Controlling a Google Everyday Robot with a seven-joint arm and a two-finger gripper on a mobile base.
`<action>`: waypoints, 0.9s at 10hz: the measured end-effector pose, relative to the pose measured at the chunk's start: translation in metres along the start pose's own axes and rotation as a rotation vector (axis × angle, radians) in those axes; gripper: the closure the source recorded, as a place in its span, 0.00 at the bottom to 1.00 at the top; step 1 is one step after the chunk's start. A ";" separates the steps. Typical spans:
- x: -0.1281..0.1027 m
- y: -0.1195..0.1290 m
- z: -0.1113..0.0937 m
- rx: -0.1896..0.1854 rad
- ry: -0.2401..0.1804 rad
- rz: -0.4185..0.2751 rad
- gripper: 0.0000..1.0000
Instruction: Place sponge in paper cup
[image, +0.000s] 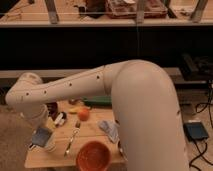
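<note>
A dark blue-grey sponge (41, 136) hangs tilted at the left end of the wooden table (60, 155). It is right over a white paper cup (50, 146) and covers most of the cup's mouth. My gripper (38, 129) sits at the end of the big white arm (75, 92), just above the sponge, and is opening. The arm hides most of the gripper. I cannot tell whether the sponge touches the cup's rim.
On the table are an orange (83, 114), a red bowl (93, 156) at the front, a fork (72, 140), a grey cloth (108, 129), a green tray (97, 101) at the back and a black-and-white object (60, 118). The arm covers the table's right side.
</note>
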 end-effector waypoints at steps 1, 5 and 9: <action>0.000 -0.001 0.006 -0.009 0.000 -0.002 0.64; -0.003 -0.006 0.018 -0.021 -0.007 -0.007 0.26; -0.005 -0.006 0.026 -0.031 -0.010 -0.006 0.20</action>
